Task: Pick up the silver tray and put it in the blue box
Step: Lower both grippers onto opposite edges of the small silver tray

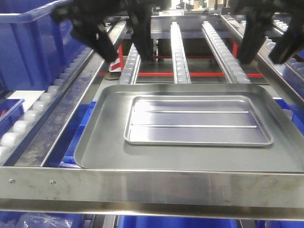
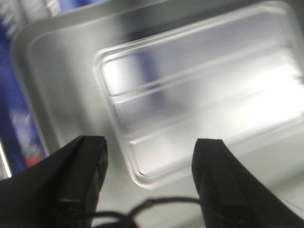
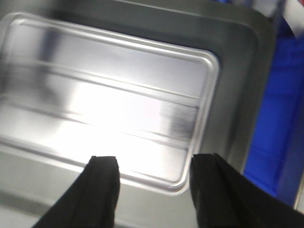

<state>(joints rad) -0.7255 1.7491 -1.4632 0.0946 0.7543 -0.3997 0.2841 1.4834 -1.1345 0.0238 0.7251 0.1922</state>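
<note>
The silver tray [image 1: 197, 119], shiny with two long ribs, lies flat inside a larger dull grey tray [image 1: 99, 142] on the rack. It also shows in the left wrist view [image 2: 199, 109] and the right wrist view [image 3: 104, 104]. The blue box [image 1: 33, 42] stands at the far left beside the roller lane. My left gripper [image 1: 126, 54] hangs open above the far left of the trays; in its own view [image 2: 149, 147] it is over the silver tray's near corner. My right gripper [image 1: 266, 57] hangs open above the far right; in its own view [image 3: 154, 164] it is over the tray's corner.
Roller lanes [image 1: 176, 52] run back behind the trays. A steel front rail [image 1: 152, 187] crosses the near edge. Smaller blue bins [image 1: 9, 114] sit below at the left and right of the rack.
</note>
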